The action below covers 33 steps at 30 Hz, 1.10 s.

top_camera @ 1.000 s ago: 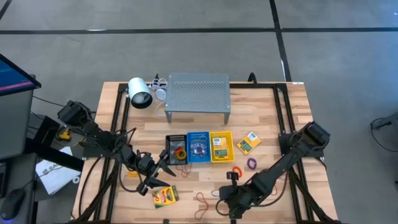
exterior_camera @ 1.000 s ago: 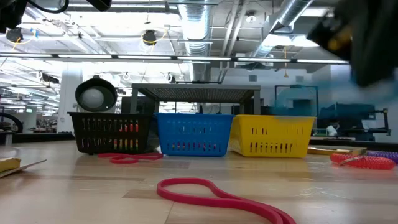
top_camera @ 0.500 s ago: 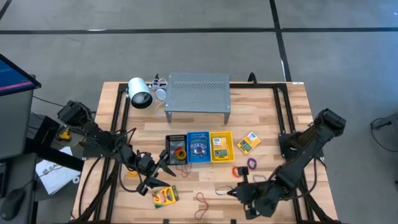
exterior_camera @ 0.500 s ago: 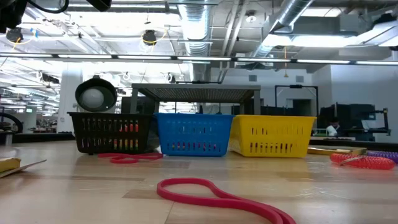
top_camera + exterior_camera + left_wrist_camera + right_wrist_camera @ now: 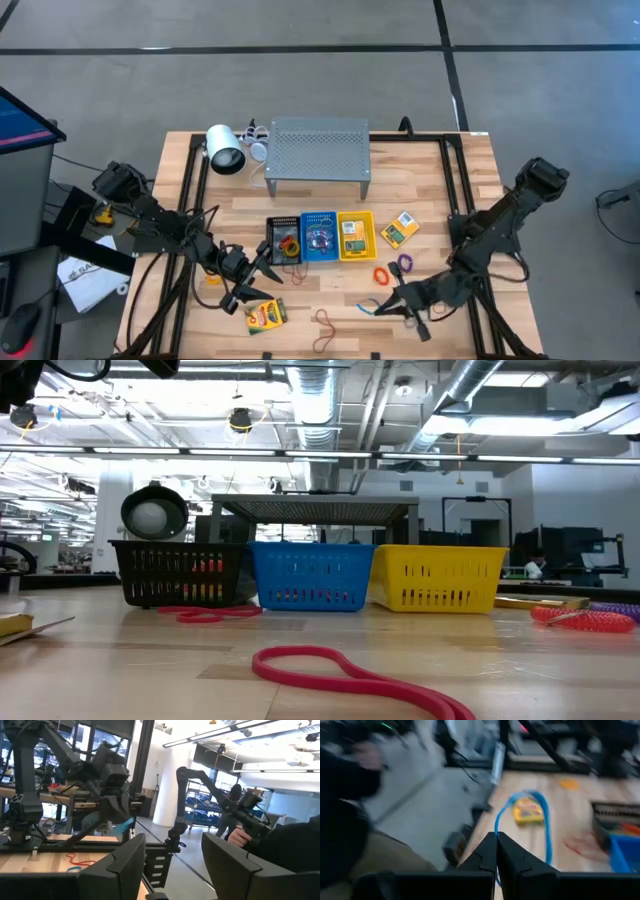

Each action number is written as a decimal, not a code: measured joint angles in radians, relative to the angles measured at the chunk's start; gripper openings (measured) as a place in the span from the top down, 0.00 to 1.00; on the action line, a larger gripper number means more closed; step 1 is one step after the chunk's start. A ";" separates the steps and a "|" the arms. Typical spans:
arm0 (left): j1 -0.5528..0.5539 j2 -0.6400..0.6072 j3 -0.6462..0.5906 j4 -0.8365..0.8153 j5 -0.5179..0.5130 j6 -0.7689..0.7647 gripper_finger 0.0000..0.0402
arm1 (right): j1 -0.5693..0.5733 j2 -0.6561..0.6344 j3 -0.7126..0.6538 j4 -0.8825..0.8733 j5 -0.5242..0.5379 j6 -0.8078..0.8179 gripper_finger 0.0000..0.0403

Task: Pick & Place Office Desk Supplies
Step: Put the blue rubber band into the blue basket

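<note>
Rising since a second ago, the right arm now holds its right gripper (image 5: 385,306) higher over the boards, still near the front centre, just right of the middle. Its fingers (image 5: 490,852) are pressed together on a thin blue rubber band (image 5: 546,827), which hangs as a loop in front of them in the right wrist view.

Unmoved over the same second, the left gripper (image 5: 268,268) hovers at about seven o'clock, just beside the black basket (image 5: 283,240), with its fingers (image 5: 125,865) part open and nothing between them.

Three small baskets stand in a row at the table's centre: black, then the blue basket (image 5: 319,237), then the yellow basket (image 5: 356,235). Behind them, toward twelve o'clock, stands the grey perforated shelf (image 5: 318,147), with the white cylinder (image 5: 225,150) at eleven o'clock.

One crayon box (image 5: 265,316) lies at seven o'clock near the front edge; a second crayon box (image 5: 399,230) lies at three o'clock just beside the yellow basket. An orange band (image 5: 381,275) and a purple band (image 5: 405,263) lie close together at four o'clock. A red-brown band (image 5: 326,320) lies at six o'clock near the front edge.
</note>
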 joint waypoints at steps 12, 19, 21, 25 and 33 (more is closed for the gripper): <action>0.000 0.000 0.000 -0.007 0.001 0.000 0.52 | -0.184 0.026 -0.213 0.519 -0.409 -0.078 1.00; 0.000 0.000 0.000 -0.015 0.003 0.000 0.52 | -0.312 0.124 -0.212 0.623 -0.575 -0.079 1.00; 0.000 0.000 0.000 -0.021 0.003 0.000 0.52 | -0.346 0.152 -0.212 0.658 -0.617 -0.078 1.00; 0.000 0.000 0.000 -0.034 0.003 0.002 0.52 | -0.421 0.214 -0.212 0.737 -0.698 -0.076 1.00; 0.000 0.000 0.000 -0.051 -0.017 0.009 0.52 | -0.560 0.339 -0.202 0.924 -0.844 -0.009 1.00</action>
